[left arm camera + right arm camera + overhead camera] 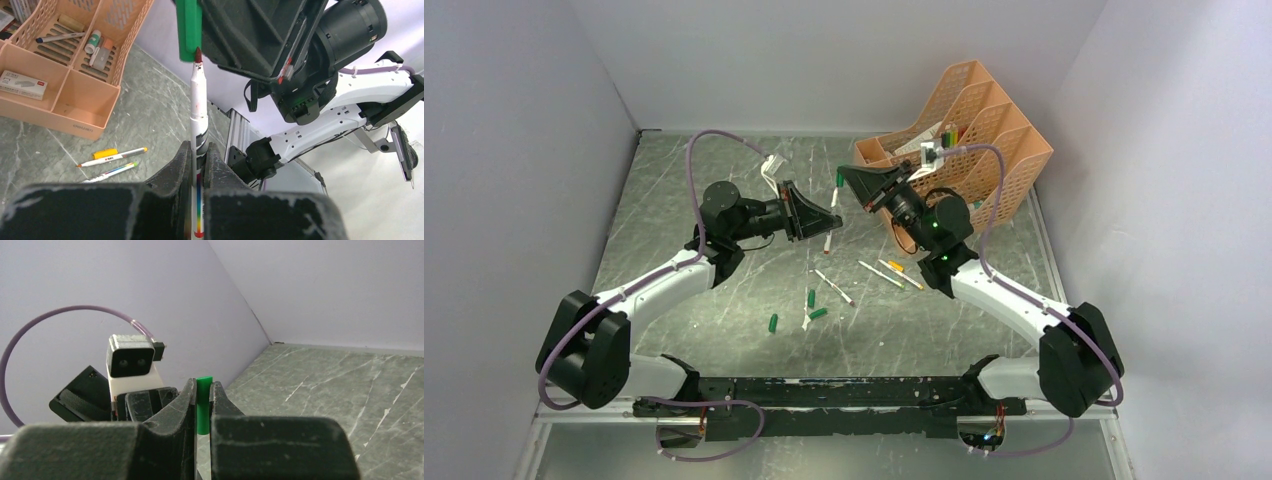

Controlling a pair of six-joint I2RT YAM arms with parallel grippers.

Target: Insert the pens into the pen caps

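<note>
The top camera looks down from high up, across the scene from the orange rack point(969, 130). The left wrist camera sights close along its pen point(198, 115) toward that rack. The right wrist camera, beside the rack, faces away from it. Both wrist views catch the green cap point(189, 30).

My left jaws pinch a thin white plastic marker pen point(198, 115) with a dark red tip and a rainbow stripe low on its barrel. The tip meets the open end of a small green cylindrical plastic cap point(189, 30) clamped in my right jaws; whether it has entered, I cannot quite tell. Three more white pens point(834, 287) and three green caps point(773, 323) lie loose on the counter point(724, 200), near one another.
</note>
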